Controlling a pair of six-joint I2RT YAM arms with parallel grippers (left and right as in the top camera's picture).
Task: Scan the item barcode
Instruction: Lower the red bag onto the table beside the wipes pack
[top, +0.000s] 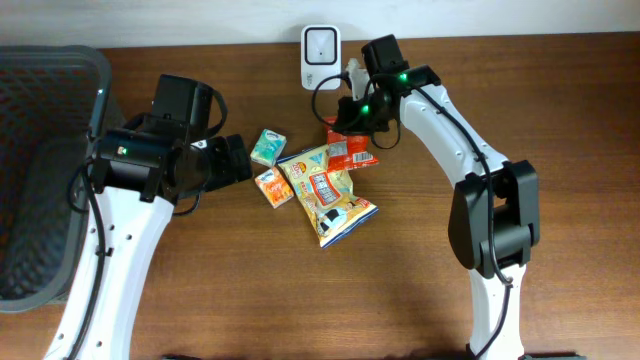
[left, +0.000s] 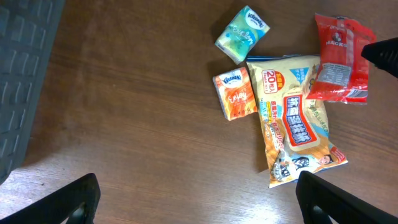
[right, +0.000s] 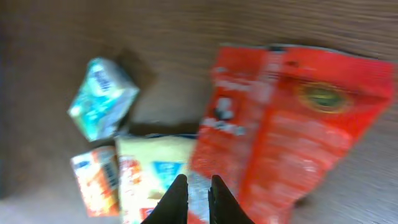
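Near the white scanner (top: 320, 48), right gripper (right: 198, 182) is above the red packet (right: 292, 124)

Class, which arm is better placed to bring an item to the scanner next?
Right: the right gripper is at the red packet, near the white scanner; the left gripper hangs open, farther off.

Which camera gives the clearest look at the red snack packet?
Left wrist: the red snack packet is sharp, its print visible, only its right edge hidden. Right wrist shows it large but blurred. Overhead shows it small, partly under the right arm.
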